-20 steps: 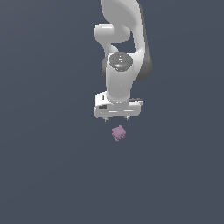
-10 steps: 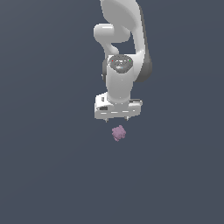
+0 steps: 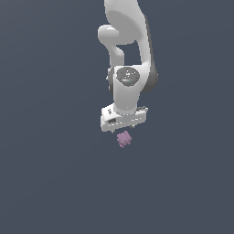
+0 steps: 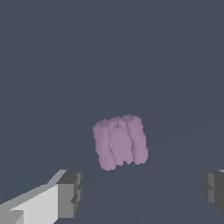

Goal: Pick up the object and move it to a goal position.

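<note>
Pink on slate grey
We see a pinkish-purple object (image 4: 120, 142), a white gripper (image 3: 124, 130) with dark grey fingertips (image 4: 70, 192), plain slate-grey ground.

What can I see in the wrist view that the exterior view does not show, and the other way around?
Only the wrist view shows the gripper fingers spread wide, clear of the blob's sides, and its lumpy ridges. Only the exterior view shows the white arm hanging over the blob. Both show the pinkish-purple blob on plain dark grey ground, not gripped.
</note>
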You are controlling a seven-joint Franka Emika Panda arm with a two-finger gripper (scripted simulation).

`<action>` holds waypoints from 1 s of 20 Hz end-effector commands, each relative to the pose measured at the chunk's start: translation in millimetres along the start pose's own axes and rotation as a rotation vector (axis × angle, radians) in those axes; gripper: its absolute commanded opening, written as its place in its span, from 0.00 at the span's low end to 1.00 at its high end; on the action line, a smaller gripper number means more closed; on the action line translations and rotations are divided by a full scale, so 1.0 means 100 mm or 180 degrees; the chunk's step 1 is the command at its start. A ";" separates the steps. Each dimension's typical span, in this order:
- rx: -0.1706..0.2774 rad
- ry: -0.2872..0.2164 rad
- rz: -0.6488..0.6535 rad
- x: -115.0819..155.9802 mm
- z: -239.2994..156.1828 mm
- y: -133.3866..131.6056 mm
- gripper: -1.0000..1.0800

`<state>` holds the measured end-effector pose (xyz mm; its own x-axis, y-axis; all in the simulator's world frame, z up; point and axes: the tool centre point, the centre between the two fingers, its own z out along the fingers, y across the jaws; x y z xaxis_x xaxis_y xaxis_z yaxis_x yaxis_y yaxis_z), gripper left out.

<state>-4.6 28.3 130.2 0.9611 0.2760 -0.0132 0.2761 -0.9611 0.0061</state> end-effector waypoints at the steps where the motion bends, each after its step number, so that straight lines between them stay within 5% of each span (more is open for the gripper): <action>1: 0.0002 0.0009 -0.0196 0.02 0.10 -0.02 0.96; 10: 0.0011 0.0038 -0.0669 0.06 0.34 -0.07 0.96; 20: 0.0014 0.0041 -0.0742 0.06 0.42 -0.08 0.96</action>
<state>-1.4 37.6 90.3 0.8713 0.4907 -0.0003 0.4907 -0.8713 0.0001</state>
